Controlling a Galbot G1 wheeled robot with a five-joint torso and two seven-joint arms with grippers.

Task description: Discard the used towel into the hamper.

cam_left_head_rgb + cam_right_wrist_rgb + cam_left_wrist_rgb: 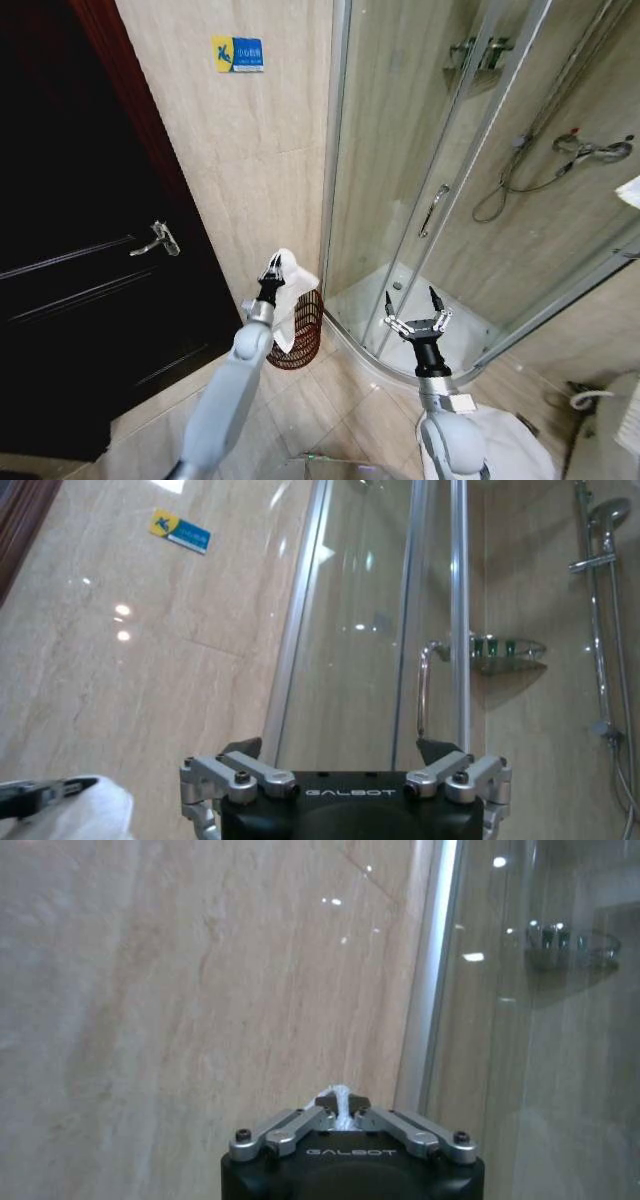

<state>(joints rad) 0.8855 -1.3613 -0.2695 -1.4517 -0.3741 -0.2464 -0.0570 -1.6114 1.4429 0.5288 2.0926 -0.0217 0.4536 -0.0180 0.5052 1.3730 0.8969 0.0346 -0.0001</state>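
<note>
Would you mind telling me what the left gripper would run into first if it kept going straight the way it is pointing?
Most likely the beige tiled wall. The left gripper, shut on the towel above the hamper, faces that wall squarely, left of the shower frame. Depth is hard to judge.

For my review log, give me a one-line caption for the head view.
Left gripper holds the white towel above the hamper by the shower enclosure; right gripper waits open.
</note>
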